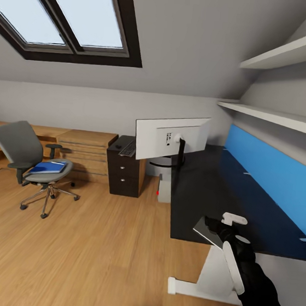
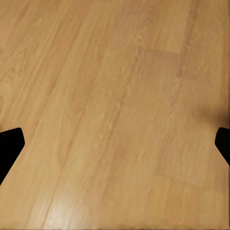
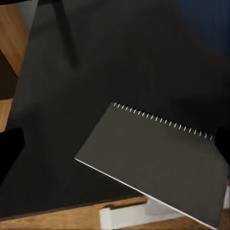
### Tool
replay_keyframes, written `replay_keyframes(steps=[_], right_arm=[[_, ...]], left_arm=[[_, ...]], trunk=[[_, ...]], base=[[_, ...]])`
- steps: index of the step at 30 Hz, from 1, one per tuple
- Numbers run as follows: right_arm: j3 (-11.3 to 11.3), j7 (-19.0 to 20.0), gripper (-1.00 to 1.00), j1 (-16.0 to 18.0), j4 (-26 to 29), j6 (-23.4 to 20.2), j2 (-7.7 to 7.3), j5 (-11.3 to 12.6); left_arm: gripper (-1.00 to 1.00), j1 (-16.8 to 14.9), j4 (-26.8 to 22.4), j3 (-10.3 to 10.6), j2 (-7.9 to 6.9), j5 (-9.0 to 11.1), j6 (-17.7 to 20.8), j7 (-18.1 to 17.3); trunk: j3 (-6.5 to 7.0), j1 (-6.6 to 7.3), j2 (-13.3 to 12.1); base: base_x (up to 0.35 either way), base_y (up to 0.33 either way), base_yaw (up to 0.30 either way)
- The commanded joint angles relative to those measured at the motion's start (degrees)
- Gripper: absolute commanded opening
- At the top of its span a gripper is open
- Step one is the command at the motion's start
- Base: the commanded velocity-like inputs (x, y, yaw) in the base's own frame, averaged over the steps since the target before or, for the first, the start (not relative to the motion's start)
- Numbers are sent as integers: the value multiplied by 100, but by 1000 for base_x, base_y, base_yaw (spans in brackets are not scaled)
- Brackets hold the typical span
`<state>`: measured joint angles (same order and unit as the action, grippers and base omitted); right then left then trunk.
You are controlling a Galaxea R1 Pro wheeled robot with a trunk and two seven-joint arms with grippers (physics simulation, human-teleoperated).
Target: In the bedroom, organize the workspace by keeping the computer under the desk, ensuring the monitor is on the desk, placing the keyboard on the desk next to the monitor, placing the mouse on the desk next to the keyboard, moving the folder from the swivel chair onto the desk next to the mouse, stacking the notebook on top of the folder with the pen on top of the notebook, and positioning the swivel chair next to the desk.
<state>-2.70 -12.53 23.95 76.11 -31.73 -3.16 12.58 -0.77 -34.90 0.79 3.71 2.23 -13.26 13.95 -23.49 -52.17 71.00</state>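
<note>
Right gripper (image 1: pixel 220 228) at the near front edge of the desk (image 1: pixel 205 194), open above the notebook (image 3: pixel 153 158), which lies flat, part over the desk top and part past the edge above the floor (image 2: pixel 115 96); long, spiral-bound side pointing further in over the desk, so right arm nearer. Dark grey cover, plain, wire binding along one edge. Left gripper (image 2: pixel 115 143) above bare floor, fingers spread wide, holding nothing; folder (image 1: pixel 48 167) well apart from the desk, on the swivel chair (image 1: pixel 28 154).

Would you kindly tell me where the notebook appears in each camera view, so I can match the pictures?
Head view: the notebook sits low and right of centre, at the desk's near edge, under the open right gripper.
Left wrist view: not in this picture, which looks down on the wooden floor.
Right wrist view: the notebook lies lower right, spiral binding uppermost.
Shared landmark: the black desk.
</note>
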Motion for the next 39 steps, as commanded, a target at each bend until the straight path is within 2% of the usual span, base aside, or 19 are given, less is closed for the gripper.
replay_keyframes(steps=[1,6,14,35,39], right_arm=[[10,-48,100,4,2,-16,-2,64],[14,-48,100,4,-12,-5,41,74],[8,-64,100,4,-16,21,220,61],[-23,-65,100,4,-1,24,217,57],[-125,-65,100,4,5,-4,208,60]], left_arm=[[100,-2,1,9,1,23,-19,20],[100,-2,1,9,3,25,-25,20],[100,-2,1,9,-2,24,-27,20],[100,-2,-26,9,-2,27,-60,17],[100,-2,-496,-5,3,49,-63,-7]], trunk=[[-5,4,4],[-3,4,4],[-2,4,4],[-2,4,4],[-2,4,4]], base=[[-333,0,-212],[-326,19,-215],[-304,92,-58],[-35,9,-2],[0,0,0]])
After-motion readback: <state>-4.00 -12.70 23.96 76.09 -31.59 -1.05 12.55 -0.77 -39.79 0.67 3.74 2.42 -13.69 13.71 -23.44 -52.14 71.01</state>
